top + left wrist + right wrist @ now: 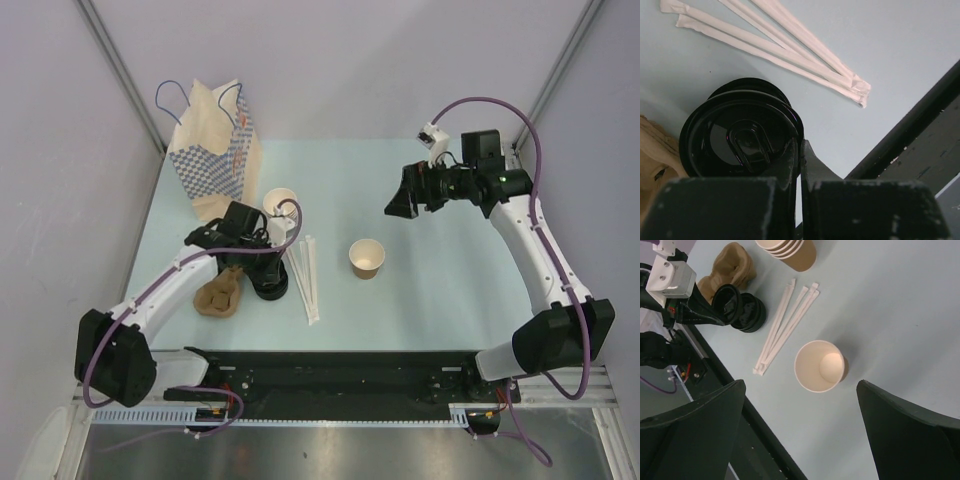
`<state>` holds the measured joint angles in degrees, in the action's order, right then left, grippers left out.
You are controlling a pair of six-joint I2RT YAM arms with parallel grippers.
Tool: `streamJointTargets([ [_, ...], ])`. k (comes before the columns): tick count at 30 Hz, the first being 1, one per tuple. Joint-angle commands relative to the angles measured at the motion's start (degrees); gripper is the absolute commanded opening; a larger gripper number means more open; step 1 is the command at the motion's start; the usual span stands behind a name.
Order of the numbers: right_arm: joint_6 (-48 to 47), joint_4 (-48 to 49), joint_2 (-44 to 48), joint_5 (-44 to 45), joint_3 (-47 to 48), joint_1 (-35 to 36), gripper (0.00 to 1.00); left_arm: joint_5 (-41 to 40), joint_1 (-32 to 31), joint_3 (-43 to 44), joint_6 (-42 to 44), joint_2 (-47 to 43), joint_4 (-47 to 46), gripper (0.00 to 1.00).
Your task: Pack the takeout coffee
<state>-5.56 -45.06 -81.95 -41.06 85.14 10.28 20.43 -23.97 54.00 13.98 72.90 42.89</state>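
Note:
No cup with a lid on it shows. A single lidless tan paper cup [367,258] stands upright and empty mid-table; it also shows in the right wrist view [820,366]. My left gripper [268,262] is shut on the rim of a black lid [740,140] and holds it tilted just above a stack of loose black lids [751,316]. In the left wrist view the gripper [800,150] has its jaws almost touching. My right gripper [400,200] is open and empty, held above the table behind and right of the lone cup; in its own view it [801,384] frames that cup.
A checked paper bag [215,150] stands at the back left. A stack of lidless cups [280,205] is in front of it. Wrapped straws [305,275] lie between the lids and the lone cup. A molded brown pulp cup carrier lies left of the lids. A black rail [330,370] runs along the near edge.

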Motion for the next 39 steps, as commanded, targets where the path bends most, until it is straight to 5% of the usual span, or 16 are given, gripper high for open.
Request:
streamJointTargets([
  [1,3.9,3.6,-0.3,-3.9,0.0,0.8,1.00,5.7,0.4,4.2,0.3,-4.7,-0.1,0.00],
  [6,5.1,8.3,1.6,-10.0,-0.2,1.3,1.00,16.7,-1.0,12.7,0.4,-7.0,-0.8,0.00],
  [9,-2.1,13.5,6.0,-10.0,-2.4,1.7,1.00,22.1,-1.8,19.8,-2.0,-4.1,0.4,0.00],
  [17,-38.3,14.7,17.8,-8.8,-7.9,7.6,1.00,37.4,-5.8,32.0,1.1,2.3,9.0,0.00],
  [21,-58.4,12.3,21.6,-4.9,-11.0,17.5,1.00,39.9,-9.3,36.5,6.6,5.6,17.6,0.00],
  [28,-75.8,7.7,21.9,-2.7,-13.0,25.7,0.97,41.2,-10.7,37.7,8.9,7.2,19.2,0.00],
  [39,-82.5,7.3,18.3,0.8,-14.5,34.1,0.82,41.7,-11.5,36.5,7.7,6.9,18.4,0.00],
])
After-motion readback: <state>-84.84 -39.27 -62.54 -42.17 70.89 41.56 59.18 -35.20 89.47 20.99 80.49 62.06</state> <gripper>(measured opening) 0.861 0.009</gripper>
